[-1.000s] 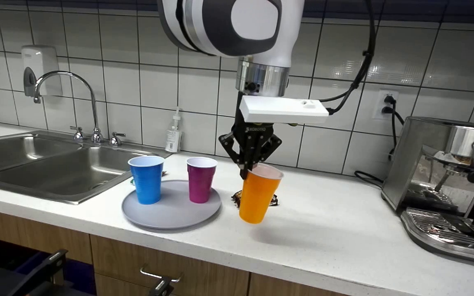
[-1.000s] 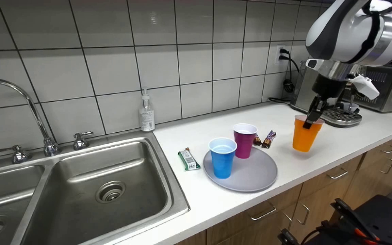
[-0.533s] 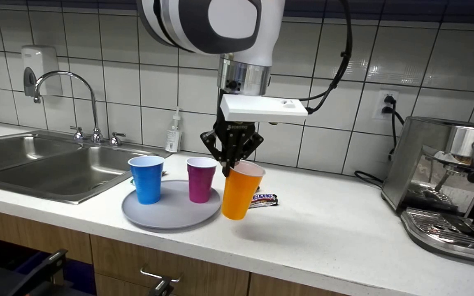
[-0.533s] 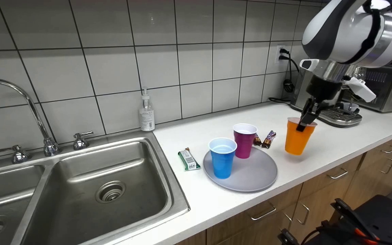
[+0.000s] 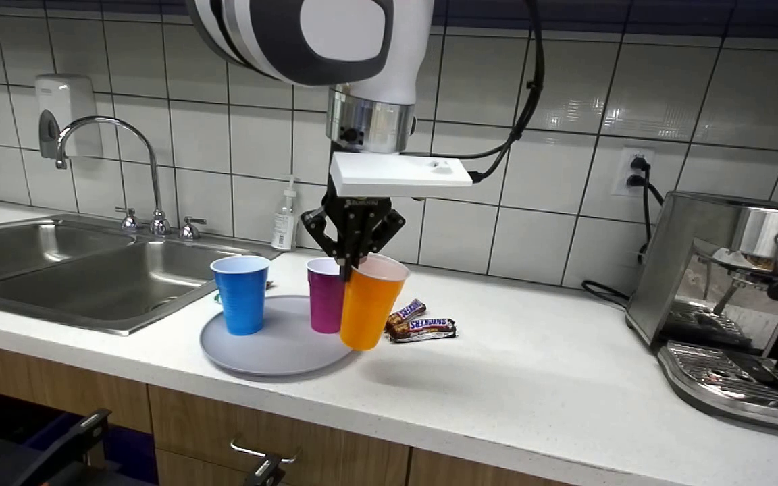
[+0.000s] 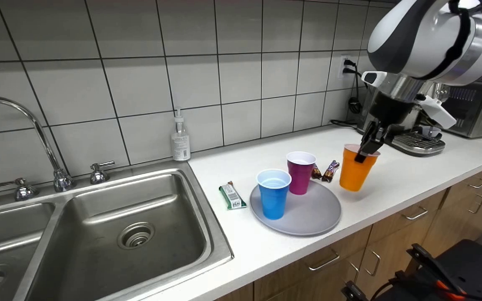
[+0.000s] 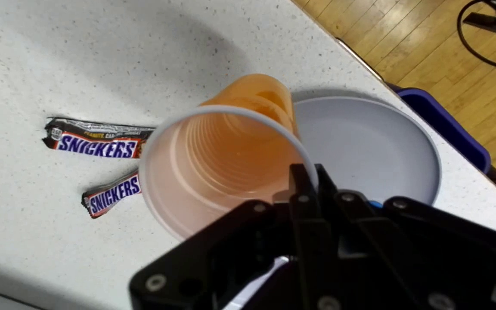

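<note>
Orange cup (image 5: pixel 370 307) just below the end effector (image 7: pixel 311 172), seemingly clear of the desk (image 5: pixel 531 385). End effector pinching the cup's wall at the lip: one fingertip (image 7: pixel 298 174) inside, one outside, on the side facing the gray plate (image 6: pixel 314 215). Cup tilted, mouth leaning away from the fingers, base swung in beneath them. Contents: cannot tell.

Around it: plate low, out past the fingers' outer side. Purple cup (image 6: pixel 300 177) upright on it, nearer to the end effector; blue cup (image 6: pixel 273 196) upright on it, farther out. In an exterior view a gap shows between held cup and purple cup. Two Snickers bars (image 7: pixel 97 141) flat on the desk, across the held cup from the fingers.

Handling, my judgement: a one-wall grip lets the cup swing, so slow, even arm motion suits. Squeeze only enough to stop slipping; the wall looks thin and may crease. Base should ride above plate edge and bars. Leave room on the fingers' side for the purple cup. Correct the tilt at the wrist before the base meets any surface.
</note>
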